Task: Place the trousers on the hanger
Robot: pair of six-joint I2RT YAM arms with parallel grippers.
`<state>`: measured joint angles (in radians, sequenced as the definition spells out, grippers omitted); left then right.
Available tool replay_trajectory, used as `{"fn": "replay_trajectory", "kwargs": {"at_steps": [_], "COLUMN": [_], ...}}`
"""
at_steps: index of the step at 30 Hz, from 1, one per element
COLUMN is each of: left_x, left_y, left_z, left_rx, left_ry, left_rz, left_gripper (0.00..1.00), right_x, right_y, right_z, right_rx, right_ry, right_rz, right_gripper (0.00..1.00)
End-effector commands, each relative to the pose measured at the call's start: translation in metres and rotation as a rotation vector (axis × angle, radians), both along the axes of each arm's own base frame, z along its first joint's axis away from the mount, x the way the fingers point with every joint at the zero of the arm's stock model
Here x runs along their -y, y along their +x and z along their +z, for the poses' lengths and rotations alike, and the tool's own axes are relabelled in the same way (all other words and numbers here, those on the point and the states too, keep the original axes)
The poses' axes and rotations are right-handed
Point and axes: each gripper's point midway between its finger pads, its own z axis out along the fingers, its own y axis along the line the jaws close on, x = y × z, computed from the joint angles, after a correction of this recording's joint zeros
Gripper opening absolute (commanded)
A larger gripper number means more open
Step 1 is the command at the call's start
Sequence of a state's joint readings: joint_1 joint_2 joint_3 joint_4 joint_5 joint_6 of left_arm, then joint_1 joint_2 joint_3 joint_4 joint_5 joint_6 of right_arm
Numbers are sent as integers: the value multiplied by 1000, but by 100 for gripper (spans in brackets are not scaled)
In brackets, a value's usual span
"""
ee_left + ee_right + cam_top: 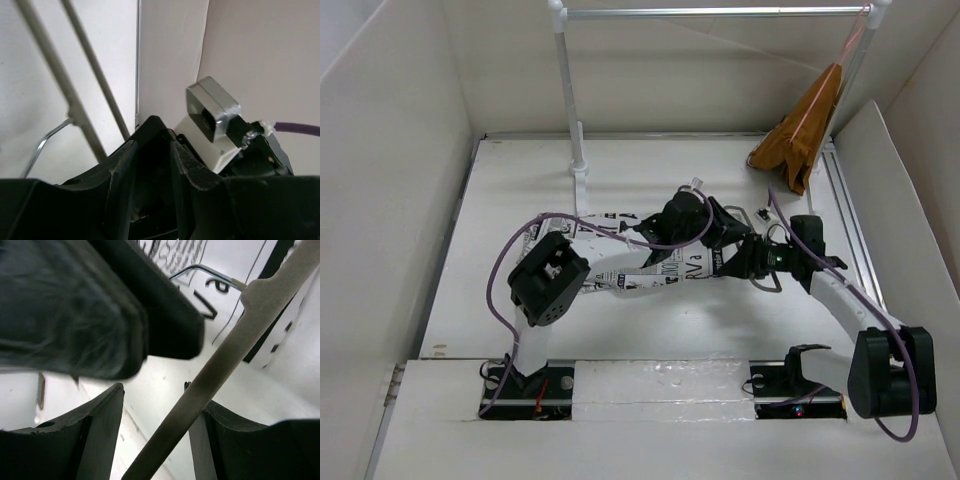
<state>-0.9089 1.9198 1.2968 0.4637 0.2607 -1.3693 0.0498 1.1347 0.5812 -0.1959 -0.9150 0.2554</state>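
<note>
Right wrist: hanger bar crosses right claw's wide gap.

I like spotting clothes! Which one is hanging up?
The orange-brown cloth garment on the metal rail; the white black-lettered cloth trousers lie on the white table.

We see the trousers, white with black newsprint lettering, lying rumpled across the middle of the table; the grey hanger slants over them.
</note>
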Motion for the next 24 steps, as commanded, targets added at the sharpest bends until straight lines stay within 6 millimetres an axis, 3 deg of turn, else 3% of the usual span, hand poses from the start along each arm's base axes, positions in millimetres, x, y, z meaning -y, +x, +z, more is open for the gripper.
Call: {"fn": "replay_trajectory", "kwargs": {"at_steps": [1, 3, 5, 7, 9, 13, 16, 19, 21, 22, 24], "left_x": [13, 13, 12, 5, -5, -23, -25, -20, -12, -12, -3], "left_y": [-9, -12, -19, -25, -25, -17, -10, -15, -15, -10, -8], "left_z": [18, 21, 5, 2, -5, 8, 6, -11, -3, -9, 2], "left_rx": [68, 75, 54, 60, 76, 118, 122, 63, 53, 37, 56], "left_ry": [-95, -139, -92, -45, 36, 116, 180, 193, 111, 95, 28], "left_rz": [-88, -130, -170, -185, -164, -113, -88, -126, -164, -159, -169], "left_gripper": [28, 29, 32, 34, 40, 47, 53, 56, 57, 57, 57], "right_x": [0, -1, 6, 13, 18, 26, 21, 14, 3, -1, -14], "right_y": [0, 1, 9, 14, 20, 32, 42, 46, 43, 42, 33], "right_z": [13, 16, 28, 37, 35, 29, 39, 46, 51, 51, 48], "right_rx": [54, 70, 104, 129, 114, 110, 149, 163, 175, 176, 164], "right_ry": [15, 15, -1, -13, -48, -49, 9, 11, 18, 19, 22], "right_rz": [86, 110, 81, 37, -1, -66, -82, -65, -32, -17, 30], "right_gripper": [0, 0, 0, 0, 0, 0, 0, 0, 0, 0, 0]}}
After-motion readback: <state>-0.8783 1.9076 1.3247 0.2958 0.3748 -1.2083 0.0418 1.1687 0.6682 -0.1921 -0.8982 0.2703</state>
